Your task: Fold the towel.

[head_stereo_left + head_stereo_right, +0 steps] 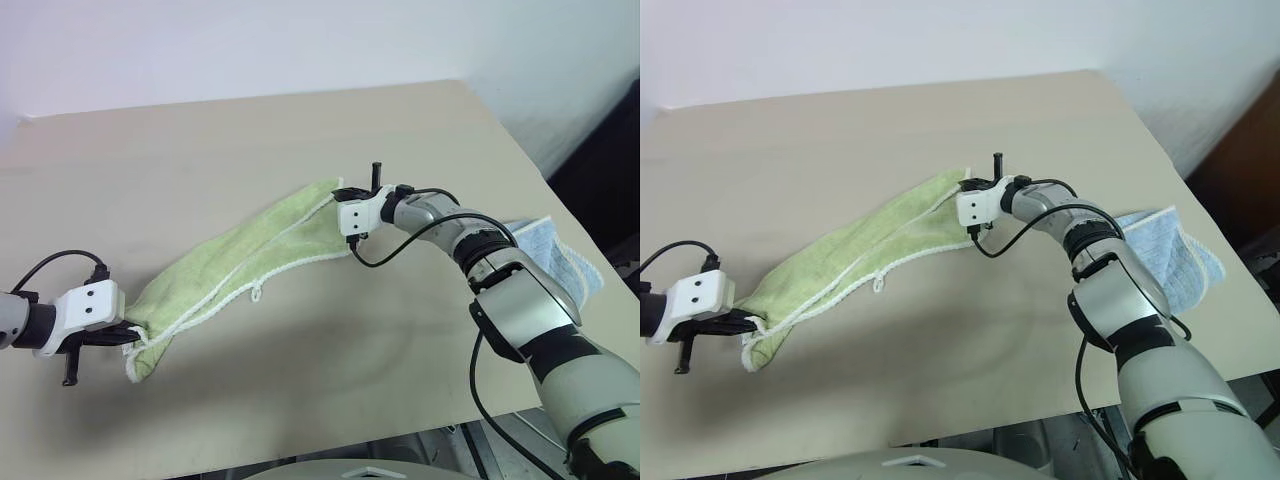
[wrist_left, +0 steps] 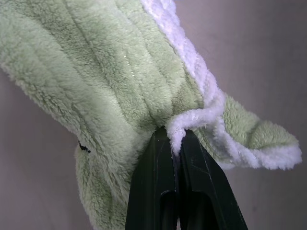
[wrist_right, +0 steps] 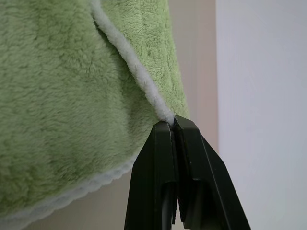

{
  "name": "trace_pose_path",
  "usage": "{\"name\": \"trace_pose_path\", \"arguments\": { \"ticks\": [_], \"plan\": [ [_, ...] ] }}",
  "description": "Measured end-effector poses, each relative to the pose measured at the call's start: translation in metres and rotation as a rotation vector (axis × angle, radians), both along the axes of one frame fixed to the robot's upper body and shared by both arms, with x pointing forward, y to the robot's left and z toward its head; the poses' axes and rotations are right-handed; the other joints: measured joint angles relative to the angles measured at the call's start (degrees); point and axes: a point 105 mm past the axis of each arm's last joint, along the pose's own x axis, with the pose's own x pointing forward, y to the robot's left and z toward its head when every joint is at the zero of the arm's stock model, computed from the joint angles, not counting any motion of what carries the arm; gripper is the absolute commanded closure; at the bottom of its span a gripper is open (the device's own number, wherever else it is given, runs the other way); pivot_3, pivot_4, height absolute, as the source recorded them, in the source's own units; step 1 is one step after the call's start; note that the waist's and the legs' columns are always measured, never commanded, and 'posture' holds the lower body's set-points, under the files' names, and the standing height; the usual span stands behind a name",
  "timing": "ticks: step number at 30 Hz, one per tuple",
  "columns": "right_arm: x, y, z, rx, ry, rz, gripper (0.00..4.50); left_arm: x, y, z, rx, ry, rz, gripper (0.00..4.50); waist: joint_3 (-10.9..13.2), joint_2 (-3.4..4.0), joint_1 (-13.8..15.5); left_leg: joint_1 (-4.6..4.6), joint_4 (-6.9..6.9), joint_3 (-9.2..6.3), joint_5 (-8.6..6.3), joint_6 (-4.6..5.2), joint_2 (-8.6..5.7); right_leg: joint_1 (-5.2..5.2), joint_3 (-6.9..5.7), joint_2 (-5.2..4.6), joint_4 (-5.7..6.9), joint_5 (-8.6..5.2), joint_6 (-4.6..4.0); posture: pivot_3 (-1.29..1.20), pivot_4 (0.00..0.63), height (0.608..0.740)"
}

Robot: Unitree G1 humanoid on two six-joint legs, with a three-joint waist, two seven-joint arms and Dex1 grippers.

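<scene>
Green terry cloth is what I see stretched between my two arms: the towel [image 1: 250, 255] hangs in a long, loose band above the beige table [image 1: 200, 140], running from near the table's middle down toward my left side. Its white stitched edging trails along the lower border, with a small loop dangling midway.

At the far end, my right gripper [image 1: 345, 200] has its black fingers [image 3: 165, 158] pressed tight together on the towel's white edge; in the right wrist view the hem runs straight into the seam between the jaws, with the green pile spreading away from them. At the near end, my left gripper [image 1: 125, 335] is likewise clamped closed on the towel, the jaws pinching a bunched fold of white hem in the left wrist view, and a short tail of cloth droops beyond them. So the towel is gripped at both ends, sagging a little in the middle.

Further out, a light blue cloth [image 1: 1170, 255] with pale edging lies on the table's right side, partly behind my right arm and well apart from the towel.
</scene>
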Motion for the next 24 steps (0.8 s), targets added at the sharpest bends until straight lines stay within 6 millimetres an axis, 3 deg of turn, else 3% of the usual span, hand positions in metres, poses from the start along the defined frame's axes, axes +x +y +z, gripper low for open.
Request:
{"name": "trace_pose_path", "arguments": {
  "ticks": [2, 5, 8, 12, 15, 24],
  "plan": [
    [0.001, -0.009, 0.000, 0.031, 0.005, -0.028, 4.46, 0.019, -0.009, 0.009, -0.076, -0.103, 0.038, 4.50, 0.01, 0.01, 0.55, 0.01, 0.04, -0.05, 0.01, 0.00, -0.01, 0.05, -0.01, 0.00, 0.00, 0.00, 0.00, 0.00, 0.150, 0.728],
    [0.006, -0.023, 0.017, 0.140, -0.009, -0.082, 4.46, 0.066, -0.018, 0.051, -0.268, -0.363, 0.187, 4.50, 0.01, -0.05, 1.48, 0.02, 0.15, -0.12, 0.04, -0.04, -0.01, 0.12, -0.02, 0.03, 0.01, 0.11, 0.15, 0.00, 0.150, 0.728],
    [0.010, -0.046, 0.044, 0.219, -0.044, -0.135, 4.46, 0.093, -0.007, 0.094, -0.348, -0.565, 0.328, 4.50, 0.01, -0.05, 1.38, 0.06, 0.14, -0.11, 0.04, -0.04, -0.04, 0.20, -0.01, 0.03, 0.08, 0.15, 0.21, 0.00, 0.150, 0.728],
    [0.007, -0.091, 0.069, 0.348, -0.003, -0.220, 4.46, 0.120, 0.015, 0.128, -0.475, -0.732, 0.546, 4.50, 0.01, -0.05, 1.59, 0.07, 0.09, -0.11, 0.03, -0.02, -0.03, 0.26, -0.04, 0.04, 0.02, 0.15, 0.23, 0.00, 0.150, 0.728],
    [0.000, -0.107, 0.087, 0.424, 0.037, -0.228, 4.46, 0.143, 0.021, 0.153, -0.594, -0.832, 0.675, 4.50, 0.03, -0.09, 1.63, 0.08, 0.13, -0.10, 0.03, -0.02, -0.04, 0.34, -0.06, 0.05, -0.05, 0.25, 0.38, 0.00, 0.150, 0.728],
    [-0.006, -0.140, 0.144, 0.490, -0.051, -0.299, 4.46, 0.175, -0.005, 0.183, -0.727, -0.902, 0.678, 4.50, 0.05, -0.12, 1.42, 0.07, 0.13, -0.01, 0.03, -0.02, -0.07, 0.26, -0.02, 0.04, -0.06, 0.27, 0.41, 0.00, 0.150, 0.728]
  ]
}}
